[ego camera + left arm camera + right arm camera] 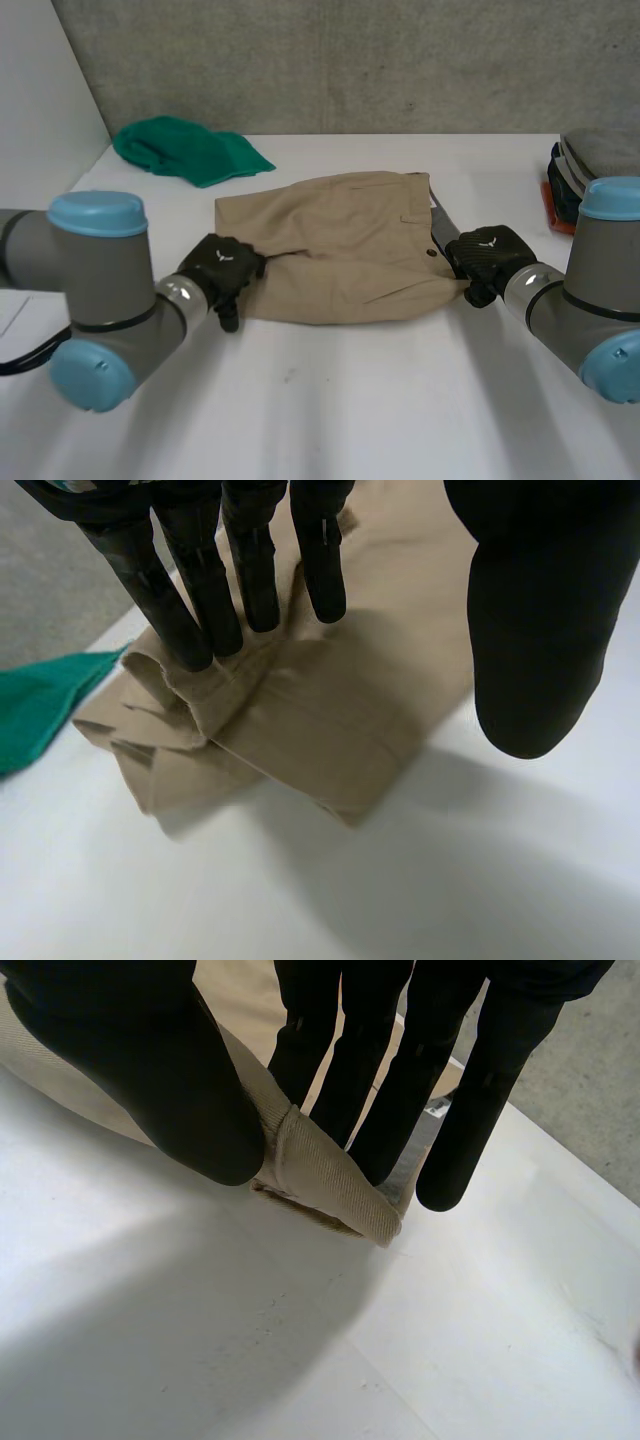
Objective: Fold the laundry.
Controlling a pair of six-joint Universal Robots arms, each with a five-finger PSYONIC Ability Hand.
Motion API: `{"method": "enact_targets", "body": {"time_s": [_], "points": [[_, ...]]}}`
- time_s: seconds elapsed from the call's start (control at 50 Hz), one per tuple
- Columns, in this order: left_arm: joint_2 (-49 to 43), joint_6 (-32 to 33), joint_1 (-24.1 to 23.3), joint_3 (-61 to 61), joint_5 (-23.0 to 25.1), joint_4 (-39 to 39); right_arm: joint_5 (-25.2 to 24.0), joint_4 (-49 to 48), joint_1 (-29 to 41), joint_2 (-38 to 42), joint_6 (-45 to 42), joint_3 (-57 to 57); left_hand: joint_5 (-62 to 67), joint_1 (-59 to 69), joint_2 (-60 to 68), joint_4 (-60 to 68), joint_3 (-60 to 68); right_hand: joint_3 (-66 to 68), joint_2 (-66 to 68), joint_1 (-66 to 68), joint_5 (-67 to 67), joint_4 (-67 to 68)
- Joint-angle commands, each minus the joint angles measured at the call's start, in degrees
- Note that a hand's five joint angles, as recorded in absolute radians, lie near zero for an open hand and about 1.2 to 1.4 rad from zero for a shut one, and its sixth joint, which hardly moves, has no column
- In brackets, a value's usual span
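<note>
- One white table (330,400) was seen across the frame.
- One pair of tan trousers (350,250) was laid folded at centre; its white tag (437,1107) could not be read.
- One green cloth (190,150) was seen at upper left.
- One grey clothes pile (592,158) was seen at the right edge.
- Two hands were seen. The left hand (222,265) had straight fingers (200,590) laid on the trousers' left edge. The right hand (488,255) pinched the waistband corner.

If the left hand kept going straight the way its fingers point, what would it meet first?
The tan shorts. The left hand has its fingers resting on their bunched near edge, so going on would likely just push into that cloth.
</note>
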Motion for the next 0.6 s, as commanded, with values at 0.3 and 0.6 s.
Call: {"method": "enact_targets", "body": {"time_s": [0.3, 0.6], "points": [[-13.8, 5.6, -3.0, 16.7, -4.7, -0.3, 0.1, 0.2, -0.3, -0.4, 0.0, 0.2, 56.0, 54.7, 55.1, 55.9, 54.6, 11.6, 12.9, 16.0, 13.5, 11.4], [15.8, 2.1, -5.0, -4.3, -1.9, -6.9, -3.7, 27.6, -3.7, -13.7, -16.6, 1.7, 56.1, 54.7, 55.1, 55.9, 54.7, 11.6, 12.9, 16.0, 13.5, 11.4]]}}
